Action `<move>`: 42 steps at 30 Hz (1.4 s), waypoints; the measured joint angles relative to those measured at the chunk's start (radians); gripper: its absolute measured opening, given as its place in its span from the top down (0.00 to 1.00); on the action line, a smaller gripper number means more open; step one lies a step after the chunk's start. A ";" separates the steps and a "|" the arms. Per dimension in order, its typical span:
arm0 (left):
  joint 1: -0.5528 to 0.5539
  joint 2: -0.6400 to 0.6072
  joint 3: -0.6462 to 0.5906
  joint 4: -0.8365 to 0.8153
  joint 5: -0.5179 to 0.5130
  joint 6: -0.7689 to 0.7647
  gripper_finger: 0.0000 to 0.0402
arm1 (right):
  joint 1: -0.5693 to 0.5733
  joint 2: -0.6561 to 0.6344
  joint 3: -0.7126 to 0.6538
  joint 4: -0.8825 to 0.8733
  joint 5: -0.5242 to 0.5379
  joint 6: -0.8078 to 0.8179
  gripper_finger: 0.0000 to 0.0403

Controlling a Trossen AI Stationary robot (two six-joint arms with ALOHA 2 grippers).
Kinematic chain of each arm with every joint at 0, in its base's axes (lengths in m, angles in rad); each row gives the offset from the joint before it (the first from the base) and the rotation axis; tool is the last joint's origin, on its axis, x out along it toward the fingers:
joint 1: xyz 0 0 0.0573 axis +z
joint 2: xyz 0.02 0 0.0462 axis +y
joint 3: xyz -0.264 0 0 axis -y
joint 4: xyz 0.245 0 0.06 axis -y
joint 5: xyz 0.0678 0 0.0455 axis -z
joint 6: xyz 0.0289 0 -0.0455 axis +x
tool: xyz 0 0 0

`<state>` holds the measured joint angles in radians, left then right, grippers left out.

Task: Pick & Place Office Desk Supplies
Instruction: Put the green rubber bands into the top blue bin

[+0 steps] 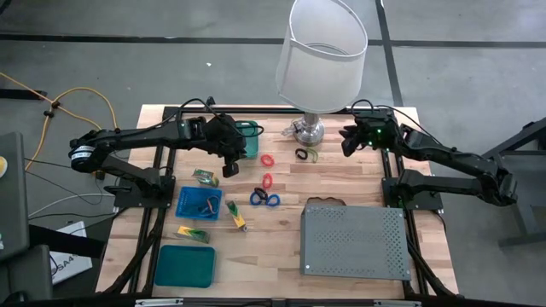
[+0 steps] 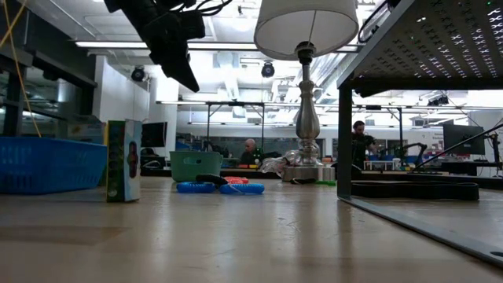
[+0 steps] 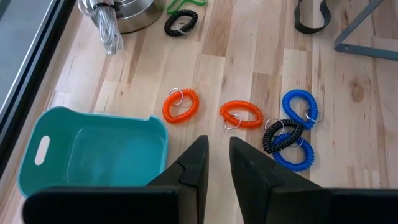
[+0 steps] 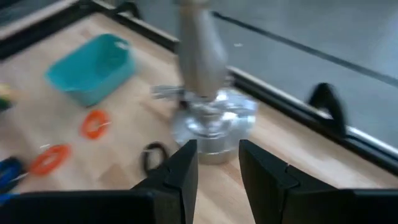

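Left gripper (image 1: pixel 230 164): upper centre-left of the high view, above the table (image 1: pixel 281 260), just beside the teal bin (image 1: pixel 248 136). Its fingers (image 3: pixel 194 163) stand a narrow gap apart with nothing between them.
Right gripper (image 1: pixel 349 141): upper right of centre in the high view, near the lamp base (image 1: pixel 309 131). Its fingers (image 4: pixel 184 169) are parted and grasp nothing.
Red coils: 2, one (image 1: pixel 268 160) and the other (image 1: pixel 267 180) at the centre of the high view; in the left wrist view they lie just ahead of the fingertips.
Blue coils (image 1: pixel 264 199): 2, tangled with a black coil (image 3: pixel 283 134), centre of the high view.
Second black coil (image 1: pixel 301 154): close to the lamp base, touching a green loop (image 1: pixel 311 155).
Blocks: yellow-and-green, 1 (image 1: pixel 205 177) above the blue tray (image 1: pixel 199 203), 1 (image 1: pixel 193 233) below it, 1 (image 1: pixel 237 217) to its right.
Teal tray (image 1: pixel 184 265): lower left.
Grey box (image 1: pixel 356 241): lower right.
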<state>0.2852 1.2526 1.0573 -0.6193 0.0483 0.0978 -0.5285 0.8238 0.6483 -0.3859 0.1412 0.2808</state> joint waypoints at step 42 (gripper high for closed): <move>0.000 0.000 0.000 0.000 0.000 0.000 0.85 | 0.201 0.674 0.000 0.358 0.097 0.081 0.74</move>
<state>0.2852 1.2526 1.0573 -0.6197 0.0483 0.0978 -0.3271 1.4979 0.6487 -0.0274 0.2385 0.3621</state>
